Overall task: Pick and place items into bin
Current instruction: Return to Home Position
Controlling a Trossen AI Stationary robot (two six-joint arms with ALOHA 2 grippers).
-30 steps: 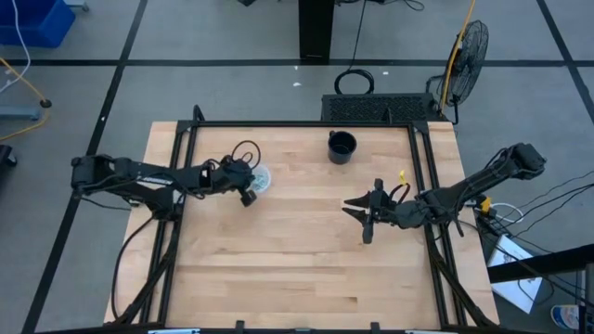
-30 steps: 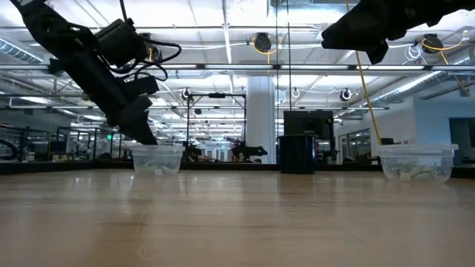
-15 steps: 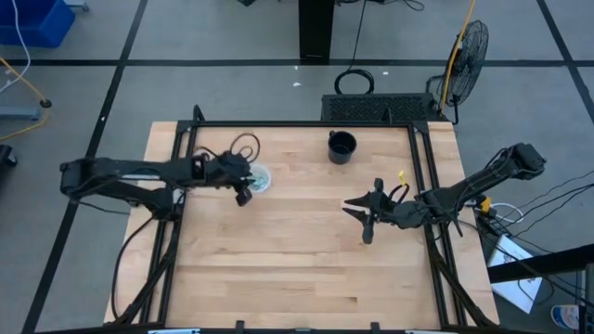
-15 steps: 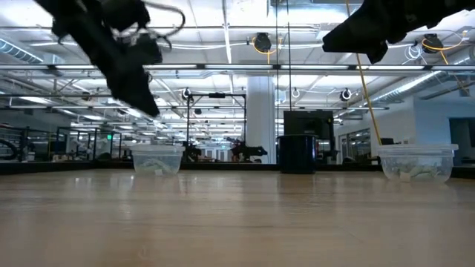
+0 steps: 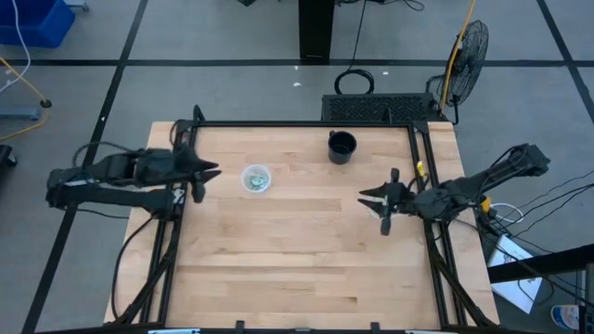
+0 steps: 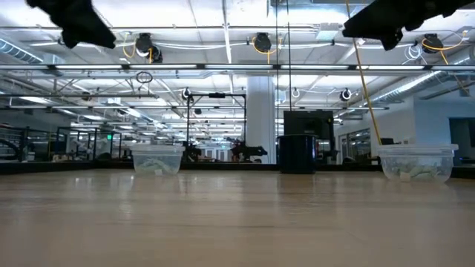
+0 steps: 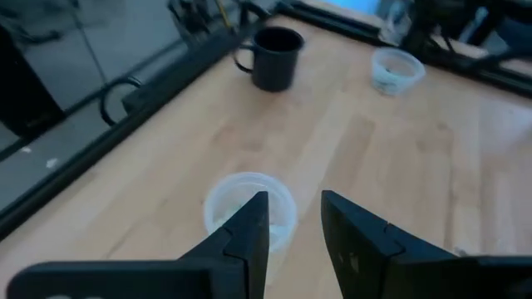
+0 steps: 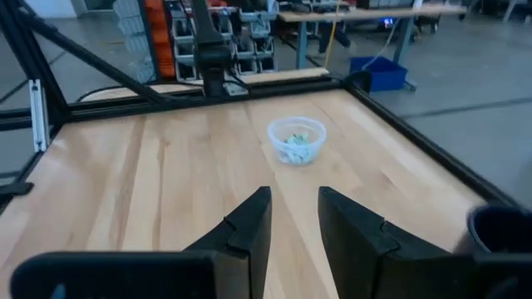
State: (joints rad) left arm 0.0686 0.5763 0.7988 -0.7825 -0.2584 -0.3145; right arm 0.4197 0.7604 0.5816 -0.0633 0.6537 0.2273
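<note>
A small clear cup (image 5: 256, 178) stands on the table's left half, with pale green crinkled pieces (image 8: 296, 143) inside. A second clear cup (image 7: 396, 70), also holding pale pieces (image 6: 414, 172), stands near the table's right edge. In the high view my right arm hides it. My left gripper (image 5: 206, 178) hovers left of the first cup, open by a narrow gap, fingers (image 7: 249, 228) pointing at it. My right gripper (image 5: 374, 206) hovers over the table's right half, open by a narrow gap and empty (image 8: 295, 195).
A black mug (image 5: 342, 147) stands near the far edge, right of centre. Black rails (image 5: 181, 232) run along the table's left and right sides. Bare wood (image 5: 297, 260) fills the middle and near part. A fan (image 5: 469, 46) stands beyond the far right corner.
My left gripper has risen from over the first cup and drawn back toward the table's left edge, leaving the cup uncovered and in place. My right gripper has shifted a little toward the table's right edge.
</note>
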